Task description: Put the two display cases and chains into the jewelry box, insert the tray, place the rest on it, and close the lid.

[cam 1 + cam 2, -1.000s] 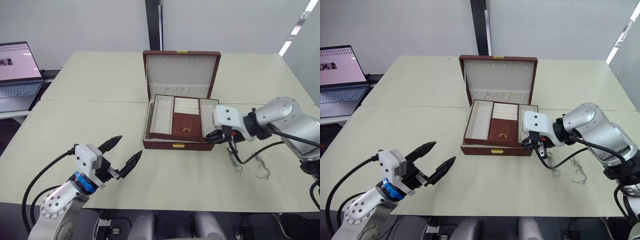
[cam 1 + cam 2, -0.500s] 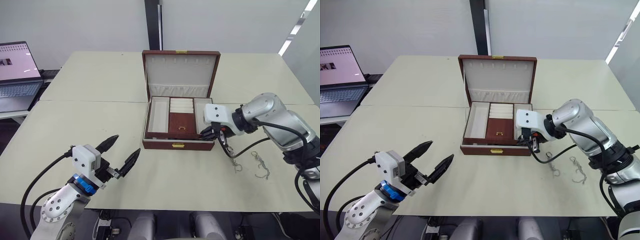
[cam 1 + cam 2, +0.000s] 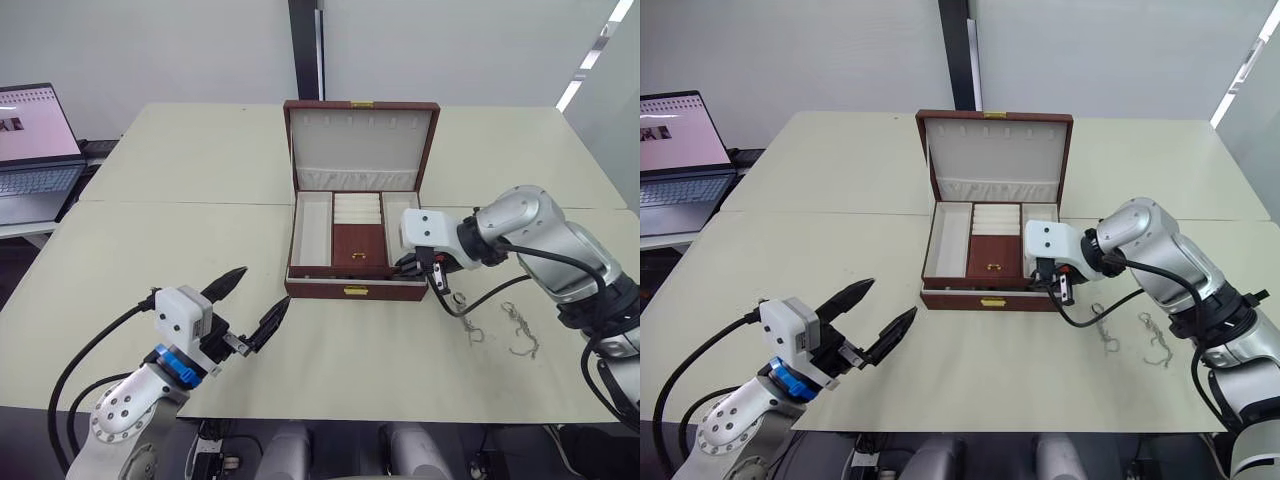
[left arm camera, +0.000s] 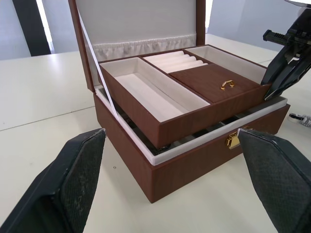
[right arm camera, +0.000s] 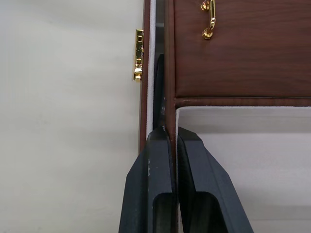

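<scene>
1. Brown wood tray point(image 4: 194, 94) sits tilted in the open box point(image 3: 355, 290), its near rim riding above the box's front wall, so it is not yet seated; the lid stands upright behind, leaving room to lower it.
2. Right gripper point(image 5: 170, 138) has its fingers point(image 5: 150, 194) pressed onto the tray's front wall near the box's front right corner, one finger outside and one inside, probably to steer the tray down level.
3. Left gripper point(image 3: 252, 305) hovers near the table's point(image 3: 150, 250) front edge, close to the box's front left corner, fingers spread and holding nothing, seemingly on standby.
4. Loose chains point(image 3: 500, 325) lie on the table to the right of the box, near the front edge, probably left for the tray.
</scene>
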Controlling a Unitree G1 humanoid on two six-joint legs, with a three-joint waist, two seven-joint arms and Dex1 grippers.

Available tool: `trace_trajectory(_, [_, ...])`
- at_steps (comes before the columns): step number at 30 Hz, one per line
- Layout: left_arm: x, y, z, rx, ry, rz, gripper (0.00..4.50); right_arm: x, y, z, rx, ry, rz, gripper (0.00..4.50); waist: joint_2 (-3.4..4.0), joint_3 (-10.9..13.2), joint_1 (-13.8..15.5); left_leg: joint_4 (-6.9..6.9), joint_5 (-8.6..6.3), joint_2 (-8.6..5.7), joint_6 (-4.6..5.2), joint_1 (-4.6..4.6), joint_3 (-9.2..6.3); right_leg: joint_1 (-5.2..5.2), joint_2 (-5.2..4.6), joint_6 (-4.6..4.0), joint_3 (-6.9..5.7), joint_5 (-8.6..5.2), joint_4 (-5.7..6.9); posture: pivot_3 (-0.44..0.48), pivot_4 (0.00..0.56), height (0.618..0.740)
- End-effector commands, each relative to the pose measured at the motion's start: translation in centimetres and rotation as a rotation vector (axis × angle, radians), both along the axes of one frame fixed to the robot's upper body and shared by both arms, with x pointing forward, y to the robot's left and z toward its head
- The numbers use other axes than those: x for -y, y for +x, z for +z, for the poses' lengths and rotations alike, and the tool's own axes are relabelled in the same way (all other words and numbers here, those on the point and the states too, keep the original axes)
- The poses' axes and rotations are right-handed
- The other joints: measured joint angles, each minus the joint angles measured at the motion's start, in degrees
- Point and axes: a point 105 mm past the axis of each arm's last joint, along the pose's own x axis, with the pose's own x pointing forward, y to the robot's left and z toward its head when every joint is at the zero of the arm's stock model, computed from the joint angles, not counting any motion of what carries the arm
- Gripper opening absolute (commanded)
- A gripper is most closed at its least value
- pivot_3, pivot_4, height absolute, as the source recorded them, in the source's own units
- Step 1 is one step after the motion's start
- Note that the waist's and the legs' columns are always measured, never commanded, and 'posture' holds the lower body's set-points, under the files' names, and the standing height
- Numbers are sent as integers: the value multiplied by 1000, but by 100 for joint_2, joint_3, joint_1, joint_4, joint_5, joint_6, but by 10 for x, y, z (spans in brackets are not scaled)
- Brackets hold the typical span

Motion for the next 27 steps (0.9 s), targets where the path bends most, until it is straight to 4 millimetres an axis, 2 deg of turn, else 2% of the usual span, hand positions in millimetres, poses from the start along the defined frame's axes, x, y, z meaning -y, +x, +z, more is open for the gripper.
trace_trajectory(1, [4,-3,11,39,8,-14,4500,-3,-2,7,29,6,17,10,0,0,0,-1,0,0,0,-1,0,-2,0,0,0,0,0,0,150,740])
trace_trajectory(17, [6,-3,12,34,2,-4,4500,-11,-10,2,-11,7,27,10,0,0,0,-1,0,0,0,0,0,-2,0,0,0,0,0,0,150,740])
trace_trajectory(27, [6,-2,11,35,1,-2,4500,-8,-9,-4,-12,-6,24,10,0,0,0,-3,0,0,0,-2,0,-2,-1,0,0,0,-1,0,150,740])
